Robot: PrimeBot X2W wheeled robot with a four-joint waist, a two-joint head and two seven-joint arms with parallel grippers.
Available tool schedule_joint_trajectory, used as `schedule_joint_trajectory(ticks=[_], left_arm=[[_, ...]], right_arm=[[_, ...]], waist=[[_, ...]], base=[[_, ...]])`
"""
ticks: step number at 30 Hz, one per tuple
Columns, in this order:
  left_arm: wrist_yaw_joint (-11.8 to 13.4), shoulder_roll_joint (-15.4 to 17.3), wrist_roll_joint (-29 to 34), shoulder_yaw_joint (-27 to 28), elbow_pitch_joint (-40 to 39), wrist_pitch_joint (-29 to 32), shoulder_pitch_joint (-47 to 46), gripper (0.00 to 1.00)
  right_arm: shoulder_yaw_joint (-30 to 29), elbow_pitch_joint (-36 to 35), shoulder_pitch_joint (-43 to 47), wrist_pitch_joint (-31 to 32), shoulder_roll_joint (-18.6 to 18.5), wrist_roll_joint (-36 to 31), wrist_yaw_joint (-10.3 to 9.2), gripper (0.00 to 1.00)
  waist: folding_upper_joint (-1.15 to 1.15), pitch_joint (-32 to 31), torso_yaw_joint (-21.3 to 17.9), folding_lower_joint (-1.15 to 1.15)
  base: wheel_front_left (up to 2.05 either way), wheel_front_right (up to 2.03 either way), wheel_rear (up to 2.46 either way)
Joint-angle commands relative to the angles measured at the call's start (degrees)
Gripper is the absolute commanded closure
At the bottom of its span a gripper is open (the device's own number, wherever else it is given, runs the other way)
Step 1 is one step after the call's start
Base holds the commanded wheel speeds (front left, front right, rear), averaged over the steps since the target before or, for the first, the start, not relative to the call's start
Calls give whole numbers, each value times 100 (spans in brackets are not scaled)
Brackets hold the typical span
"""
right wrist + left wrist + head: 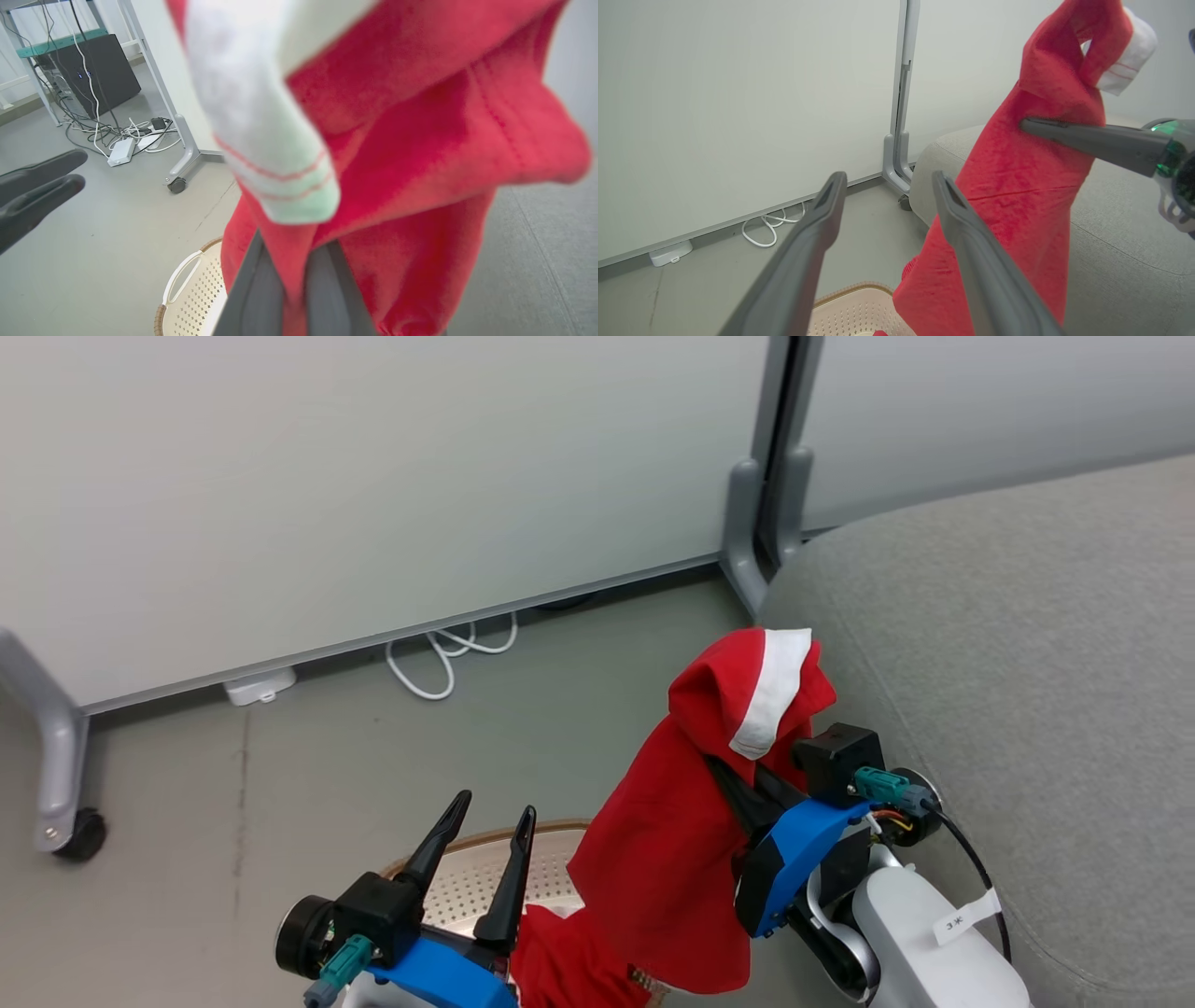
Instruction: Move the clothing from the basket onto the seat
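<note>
A red garment with a white cuff (672,840) hangs lifted above the basket (476,882), beside the front edge of the grey seat (1027,644). My right gripper (726,773) is shut on it, pinching a fold below the cuff; the right wrist view shows my right gripper (292,249) with cloth (420,140) between its fingers. More red clothing (560,961) lies in the basket. My left gripper (490,817) stands open over the basket rim, holding nothing. In the left wrist view the left gripper (889,182) points past the hanging garment (1017,196).
White partition panels (373,476) on grey feet stand behind, with a caster (82,835) at the left. A white cable (448,658) and a power adapter (260,686) lie on the grey floor. A dark computer case (100,70) with tangled cables sits farther off.
</note>
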Motion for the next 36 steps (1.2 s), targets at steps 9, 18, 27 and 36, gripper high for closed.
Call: schedule_joint_trajectory(ticks=[9,18,27,36], left_arm=[[-4,7,21,42,-79,-16,-103,0],[-4,4,36,16,-69,-16,-126,0],[-4,60,45,22,-57,-16,-137,0],[-4,36,37,4,-46,-16,-131,0]], right_arm=[[15,10,-37,-42,-4,48,1,100],[-14,25,19,-70,0,69,2,100],[24,20,81,-103,29,115,2,100],[-14,54,111,-114,43,125,2,100]], waist=[[0,167,-898,0],[0,231,-1558,0],[0,259,-2046,0],[0,247,-2185,0]], base=[[0,0,0],[0,0,0],[0,0,0],[0,0,0]])
